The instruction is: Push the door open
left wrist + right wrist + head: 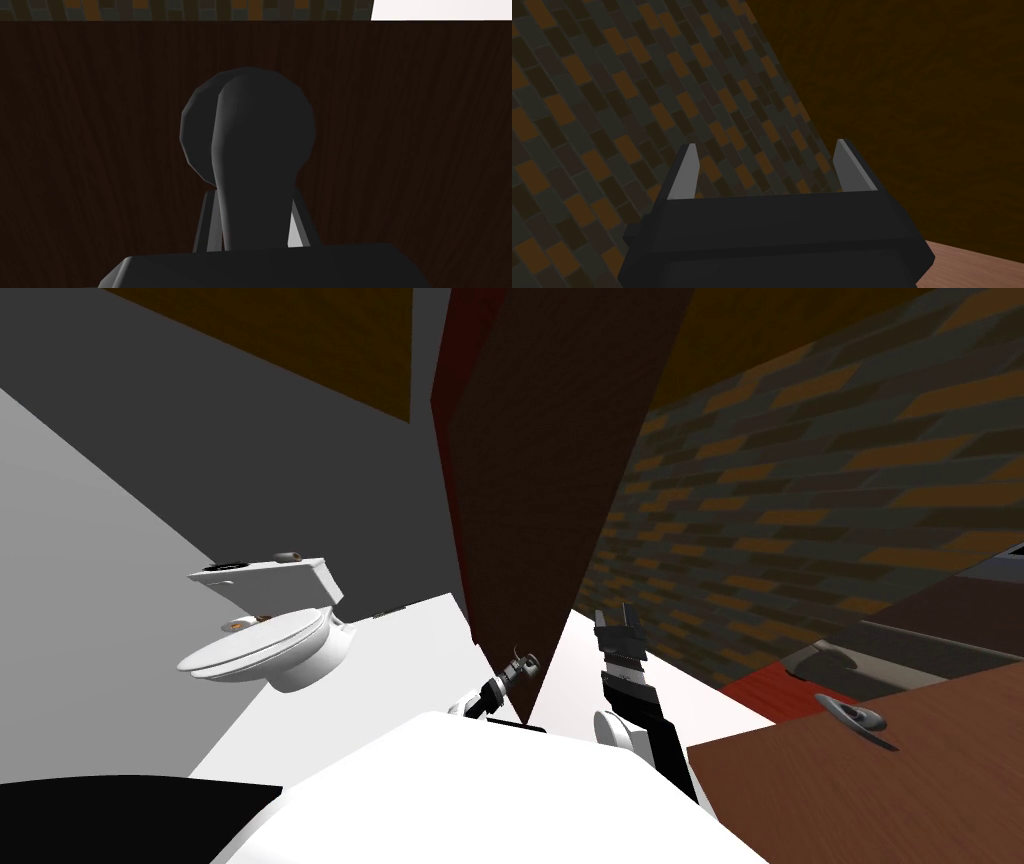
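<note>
Door (540, 488) dead ahead of you, dark brown wood, seen almost edge-on and running up the middle of the head view, with a white toilet (265, 643) off to its left on the white floor (410, 633) and a brown-and-grey tiled wall (800, 488) to its right. Your left gripper (522, 665) is right at the door's near face, and the wrist camera confirms it: both fingers (207, 220) are clamped against the sides of the dark lever handle (250, 150), whose round rose sits flat on the wood. Your right gripper (617, 628) hangs just right of the door's edge, fingers (684, 172) spread apart, gripping nothing.
</note>
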